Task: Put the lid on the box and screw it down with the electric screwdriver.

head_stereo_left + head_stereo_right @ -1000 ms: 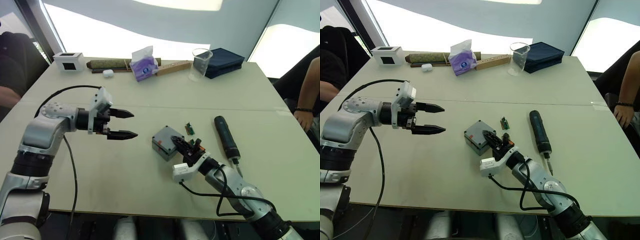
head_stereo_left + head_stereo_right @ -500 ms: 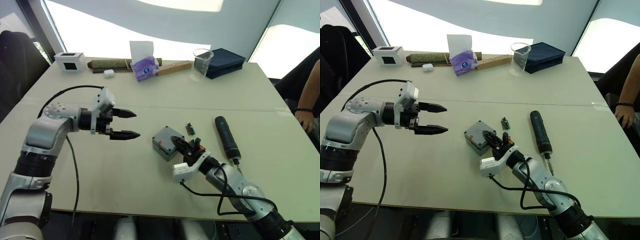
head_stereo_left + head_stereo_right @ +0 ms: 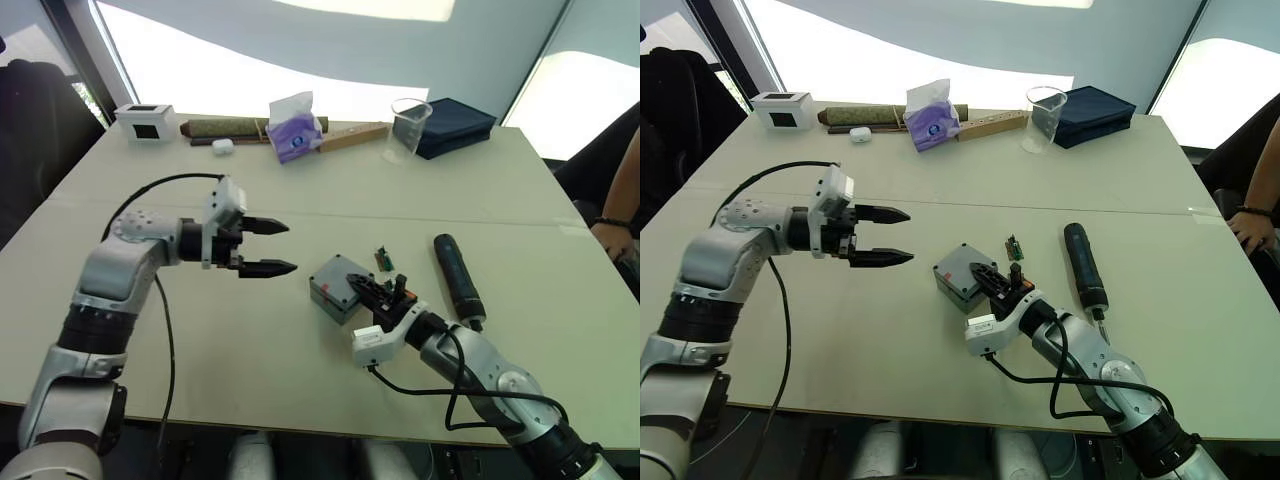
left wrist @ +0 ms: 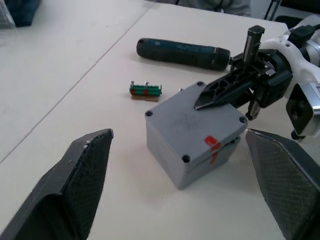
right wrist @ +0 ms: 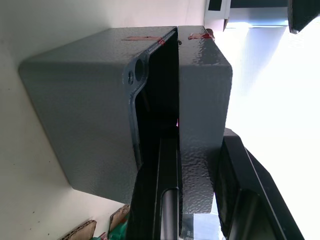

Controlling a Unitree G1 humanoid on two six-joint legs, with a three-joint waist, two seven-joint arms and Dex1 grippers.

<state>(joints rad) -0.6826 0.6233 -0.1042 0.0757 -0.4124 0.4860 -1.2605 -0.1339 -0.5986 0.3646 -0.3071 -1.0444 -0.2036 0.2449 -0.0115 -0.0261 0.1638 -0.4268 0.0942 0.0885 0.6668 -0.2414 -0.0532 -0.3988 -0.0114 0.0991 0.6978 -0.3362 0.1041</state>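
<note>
1. A pale beige table (image 3: pixel 300 190) fills the middle of the frame, with a seam running across it; bright white light pours in behind its far edge, between dark frames at the upper left and upper right.
2. Along the far edge, from upper left to upper right, sit a white box with a black window (image 3: pixel 145 121), a purple tissue pack (image 3: pixel 295 135), a clear cup (image 3: pixel 405 129) and a dark blue pouch (image 3: pixel 455 124).
3. A person's arm (image 3: pixel 620 215) shows at the right edge.
4. The box (image 4: pixel 192 142) stands near the frame's centre with the lid (image 4: pixel 192 120) on it (one edge lifted, a gap showing in the right wrist view).
5. The right gripper (image 3: pixel 383 296) pinches that lifted lid edge, one finger inside the gap, one on top.
6. The left gripper (image 3: pixel 268 247) hovers left of centre, fingers spread, holding nothing.
7. The electric screwdriver (image 3: pixel 456 279) lies right of the box, a small green circuit board (image 3: pixel 384 260) between them.
</note>
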